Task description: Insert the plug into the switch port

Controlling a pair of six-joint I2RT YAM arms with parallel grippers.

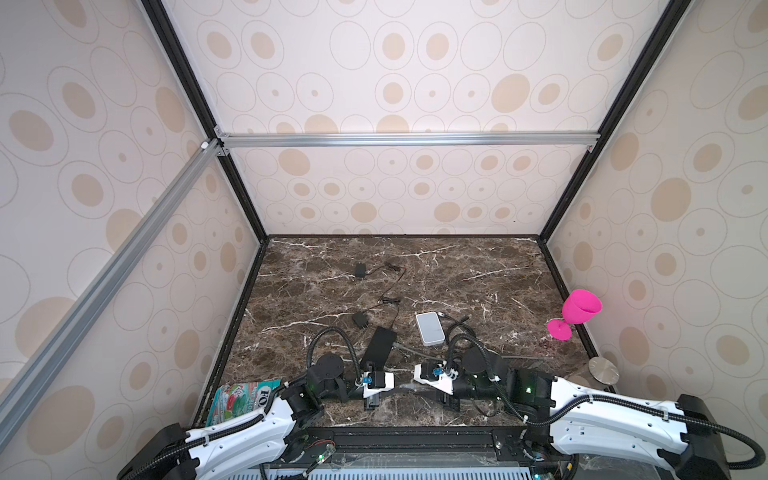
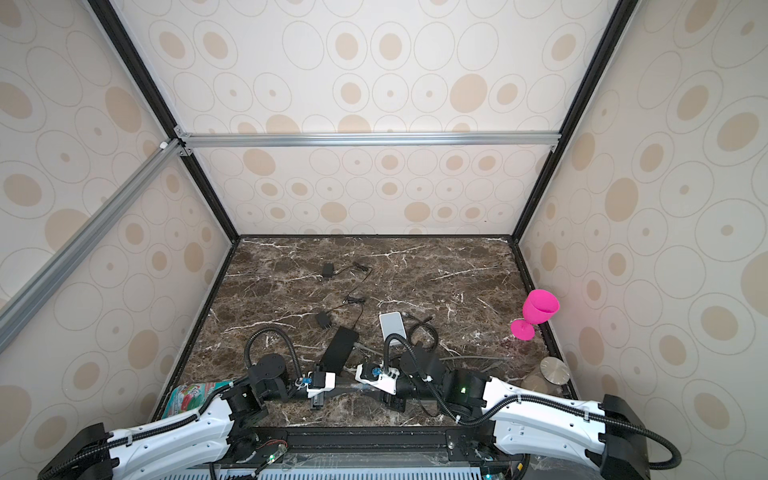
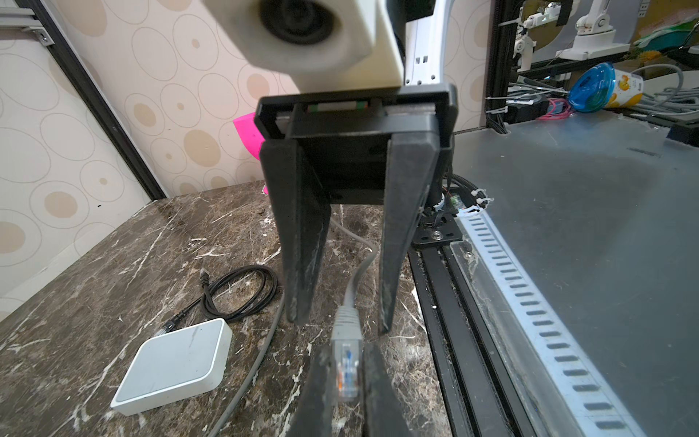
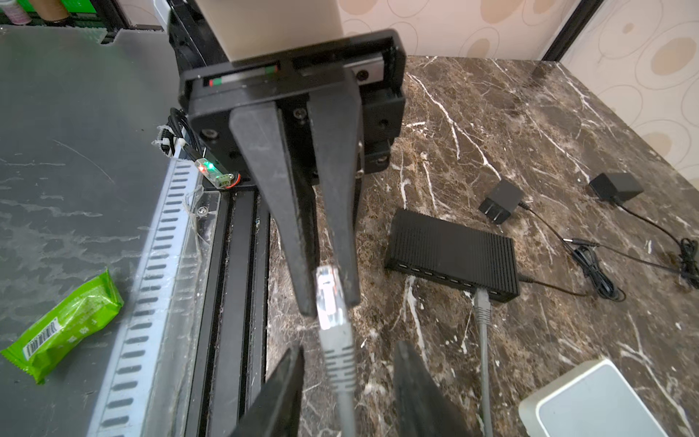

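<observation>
Walls (image 1: 395, 62) papered with beige ovals and braced by aluminium rails (image 1: 407, 139) enclose a dark brown marble counter (image 1: 478, 270) veined white. A black network switch (image 4: 454, 246) lies near its front, with a white box (image 1: 429, 328) just beside the switch. Near the switch's port side, the left gripper (image 3: 347, 352) has its jaws clenched on the plug (image 4: 327, 295). The right gripper (image 4: 350, 350) holds its jaws released, either side of the grey cable (image 4: 346, 401).

I count 1 black switch (image 1: 379, 347), 1 white box (image 1: 430, 328), 2 grey plugs (image 4: 329, 299) (image 4: 482, 302), 2 power adapters (image 1: 360, 270) (image 1: 360, 320), 1 coiled black cable (image 3: 238, 295), 1 pink goblet (image 1: 577, 309).
</observation>
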